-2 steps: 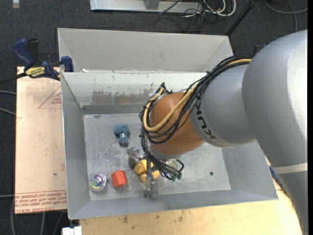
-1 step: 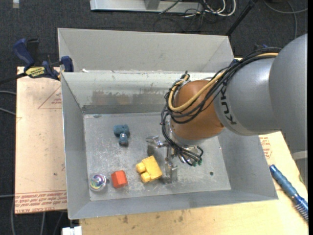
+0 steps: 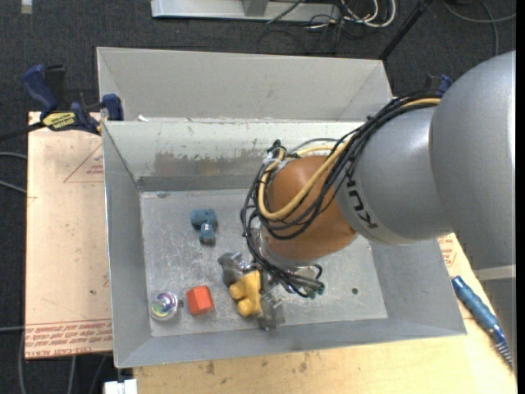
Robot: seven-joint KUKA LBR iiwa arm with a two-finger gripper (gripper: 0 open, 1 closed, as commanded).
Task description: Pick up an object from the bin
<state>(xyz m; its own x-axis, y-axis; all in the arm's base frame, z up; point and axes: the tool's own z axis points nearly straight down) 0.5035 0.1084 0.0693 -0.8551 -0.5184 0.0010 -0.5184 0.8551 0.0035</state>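
At the bin's (image 3: 123, 245) six o'clock, nearest the camera, the gripper (image 3: 250, 290) is pinching a lumpy yellow toy (image 3: 244, 290) between narrowly set jaws, low over the floor. An orange block (image 3: 199, 300) and a shiny ball (image 3: 163, 304) are lying toward seven o'clock. Farther back, a blue piece (image 3: 203, 223) is sitting at ten. The grasp is looking made, with the lift out not yet done.

A single camera is looking down on the grey metal bin (image 3: 123, 220) from above and somewhat from the near side, facing its far wall. It is sitting near enough that the bin is taking up the middle, with dark floor (image 3: 82, 23) showing beyond the rim, and the arm (image 3: 459, 138) is looming in from the right, close beneath the lens.
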